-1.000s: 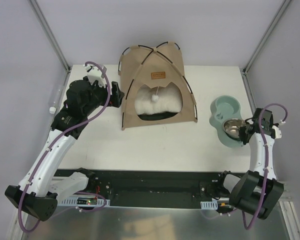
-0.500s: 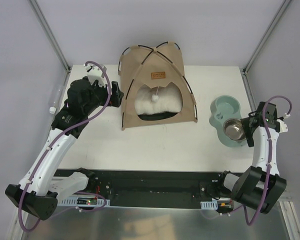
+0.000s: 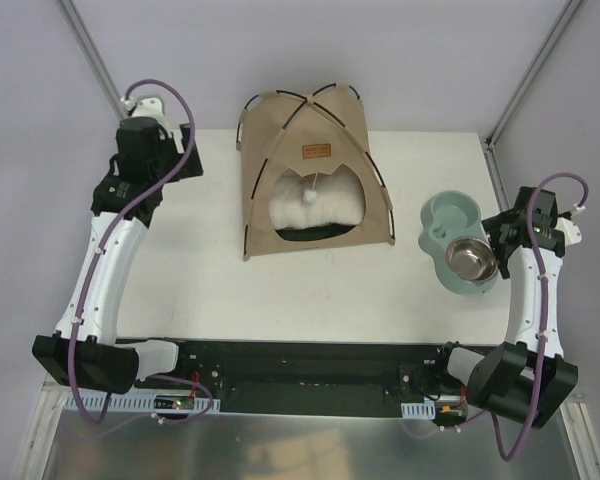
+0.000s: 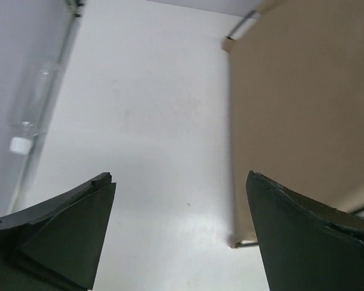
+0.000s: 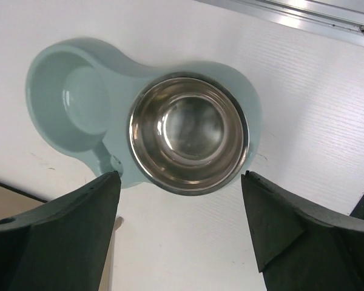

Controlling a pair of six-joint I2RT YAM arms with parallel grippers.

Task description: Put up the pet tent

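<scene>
Your left end effector [image 4: 179,179] has its fingers spread wide with nothing between them. It sits over the far-left corner of the worktop [image 3: 330,290], left of the pet tent [image 3: 315,175] and not touching it. In the left wrist view the tent's plain tan side wall [image 4: 303,109] fills the right half, and a clear tube with a white cap [image 4: 25,130] lies along the left edge of the worktop. The tent stands upright at the far middle of the worktop, its arched doorway facing the arm bases. Thin black poles [image 3: 372,160] run along its seams and cross at the peak. A brown label patch [image 3: 315,151] sits above the arch, and a white pompom [image 3: 308,195] hangs in the doorway. A cream fluffy pillow [image 3: 320,205] lies inside on the black lining. Your right end effector [image 5: 181,176] is also spread apart and holds nothing. It is above a pale green double feeder [image 3: 450,215] near the right edge, well apart from the tent. A steel bowl [image 5: 188,133] sits in the feeder's nearer well; the farther well [image 5: 73,103] has no insert.
</scene>
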